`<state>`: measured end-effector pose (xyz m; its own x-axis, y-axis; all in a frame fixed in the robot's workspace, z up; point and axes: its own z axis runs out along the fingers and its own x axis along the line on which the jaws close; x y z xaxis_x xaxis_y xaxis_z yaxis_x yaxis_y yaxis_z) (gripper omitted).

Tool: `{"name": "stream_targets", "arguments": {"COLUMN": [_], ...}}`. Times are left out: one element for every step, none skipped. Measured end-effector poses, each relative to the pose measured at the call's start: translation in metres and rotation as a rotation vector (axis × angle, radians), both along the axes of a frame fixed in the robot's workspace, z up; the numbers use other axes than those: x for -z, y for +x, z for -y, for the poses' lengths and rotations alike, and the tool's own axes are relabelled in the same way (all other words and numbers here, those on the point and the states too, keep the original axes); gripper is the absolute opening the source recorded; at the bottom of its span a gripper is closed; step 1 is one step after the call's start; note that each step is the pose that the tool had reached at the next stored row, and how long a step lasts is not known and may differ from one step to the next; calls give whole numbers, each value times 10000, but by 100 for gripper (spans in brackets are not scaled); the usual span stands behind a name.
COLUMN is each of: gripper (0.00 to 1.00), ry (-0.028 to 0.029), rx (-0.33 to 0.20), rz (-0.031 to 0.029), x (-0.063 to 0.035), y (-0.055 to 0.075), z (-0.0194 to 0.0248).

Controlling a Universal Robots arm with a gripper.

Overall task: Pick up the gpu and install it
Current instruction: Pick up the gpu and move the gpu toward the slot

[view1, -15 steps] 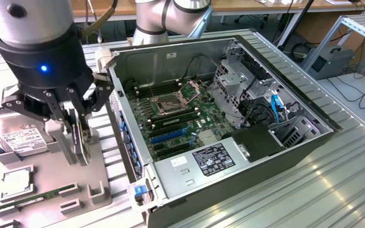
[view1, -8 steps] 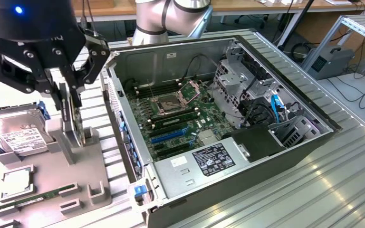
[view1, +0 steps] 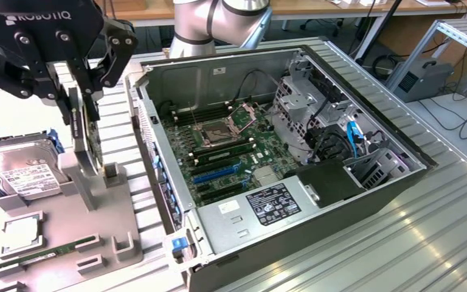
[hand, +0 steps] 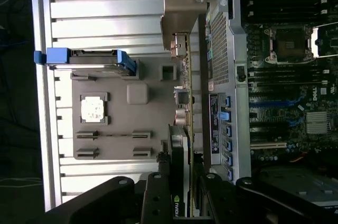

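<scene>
The gpu (view1: 84, 139) stands on edge, its lower edge at the upright posts of the grey parts holder (view1: 95, 219). My black gripper (view1: 81, 109) comes down over its top edge, one finger on each face, shut on the card. In the wrist view the gpu (hand: 182, 145) runs away from the gripper (hand: 181, 184), with its silver bracket (hand: 179, 7) at the far end. The open computer case (view1: 298, 243) lies to the exterior view's right of the holder, its motherboard (view1: 225, 152) and blue expansion slots (view1: 217, 173) exposed.
On the grey holder lie a hard drive (view1: 22, 173) in a blue frame, a CPU (view1: 22, 234) and a green RAM stick (view1: 47, 252). The case's side wall (view1: 156, 170) rises close beside the card. A power supply (view1: 270, 207) and drive cage (view1: 306, 109) fill parts of the case.
</scene>
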<state>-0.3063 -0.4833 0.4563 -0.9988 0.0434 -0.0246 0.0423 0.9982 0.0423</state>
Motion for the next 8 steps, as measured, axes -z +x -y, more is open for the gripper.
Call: {"name": "stream_targets", "arguments": {"gripper": [27,27,27,27,27,27,27,27], "ry": [1,1,1,1,1,1,0,0], "rx": [0,0,0,0,0,0,0,1], "rz": [1,1,1,1,1,1,0,0], "x": [-28,-58,-62,-62,-62,-62,-62,-63], "y": [0,0,0,0,0,0,0,4], "z": [0,0,0,0,0,0,0,-1]}}
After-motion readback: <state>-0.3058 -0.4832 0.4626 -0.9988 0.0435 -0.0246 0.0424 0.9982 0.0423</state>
